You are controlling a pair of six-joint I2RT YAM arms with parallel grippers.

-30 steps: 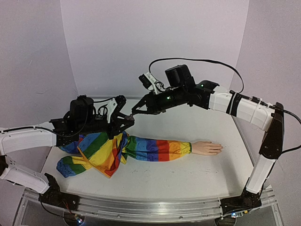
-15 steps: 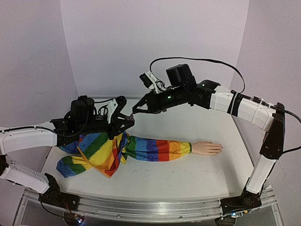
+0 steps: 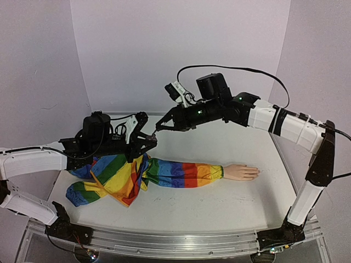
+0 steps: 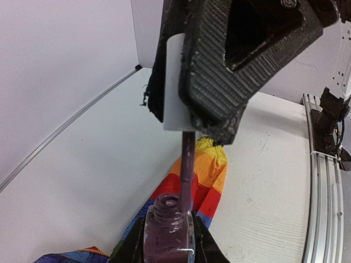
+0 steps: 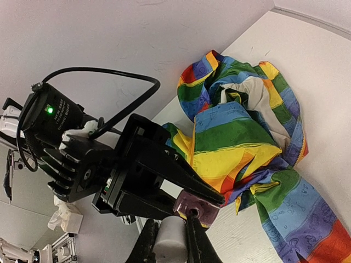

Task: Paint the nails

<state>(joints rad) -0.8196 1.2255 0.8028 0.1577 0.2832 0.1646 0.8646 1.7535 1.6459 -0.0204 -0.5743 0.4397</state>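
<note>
Top external: 1 mannequin hand, 2 tools

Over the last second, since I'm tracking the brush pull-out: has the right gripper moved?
Yes: the right gripper drew slightly up and right, away from the unmoved left gripper.

White links, black joints, looping black cable, ribbed black end effector

Bottle: the dark purple glass polish bottle turns a bare side to us, no label to read.
Cap: the white plastic brush cap is blank, no print.
Sleeve: the rainbow-striped cloth sleeve has faint doodles on its blue stripe, too small to read.
</note>
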